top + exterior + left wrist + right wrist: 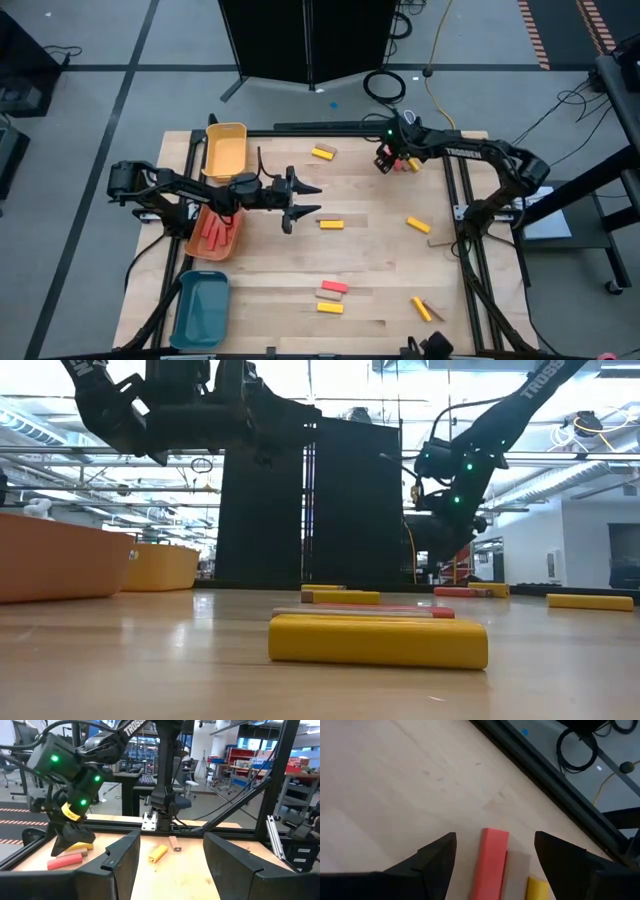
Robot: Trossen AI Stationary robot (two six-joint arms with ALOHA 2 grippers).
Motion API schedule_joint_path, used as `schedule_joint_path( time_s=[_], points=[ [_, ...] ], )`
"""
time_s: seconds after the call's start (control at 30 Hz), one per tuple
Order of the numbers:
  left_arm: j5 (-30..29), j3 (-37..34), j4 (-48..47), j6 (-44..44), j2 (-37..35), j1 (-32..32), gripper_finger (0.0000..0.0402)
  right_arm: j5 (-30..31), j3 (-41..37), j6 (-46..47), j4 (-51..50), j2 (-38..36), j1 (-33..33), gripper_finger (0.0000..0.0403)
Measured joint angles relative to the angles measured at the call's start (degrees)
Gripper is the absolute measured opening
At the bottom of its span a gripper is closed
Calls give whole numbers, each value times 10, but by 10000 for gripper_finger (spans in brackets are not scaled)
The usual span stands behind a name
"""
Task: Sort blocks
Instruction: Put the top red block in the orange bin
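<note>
Small red, yellow and tan blocks lie flat across the wooden table. At the far edge a red block [490, 862], a tan one [516, 875] and a yellow one [537, 890] lie side by side. My right gripper [495, 837] [384, 160] hovers open over them, tipped downward, one finger on either side of the red block. My left gripper [312, 199] [172, 842] is open and level above the table's middle left, with nothing between its fingers. A yellow block [331, 224] lies just beyond it, toward the near edge.
Along the left edge stand a yellow tray [225, 150], an orange tray [196, 245] holding red blocks, and a teal tray [200, 310]. More blocks lie at the far middle [323, 153], the right [418, 225] and the near middle [332, 297]. A black frame rail [460, 210] borders the right side.
</note>
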Motion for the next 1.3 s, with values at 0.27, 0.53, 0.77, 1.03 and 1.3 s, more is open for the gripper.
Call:
schedule_joint_path(
  time_s=[0.27, 0.53, 0.77, 1.03, 1.3],
  points=[
    [-2, 0, -4, 2, 0, 1, 215, 0, 0, -23, 1, 55, -15, 263],
    [-5, 0, -7, 4, 0, 1, 215, 2, 2, -37, 8, 95, -15, 263],
    [-5, 0, -10, 6, 0, 1, 215, -19, 1, -80, 25, 103, -17, 262],
    [-8, 2, -2, 5, 0, 1, 215, -100, 2, -37, 14, 102, -50, 262],
    [-8, 10, -3, 8, 0, 1, 215, -111, 1, -27, 8, 103, -59, 229]
  ],
)
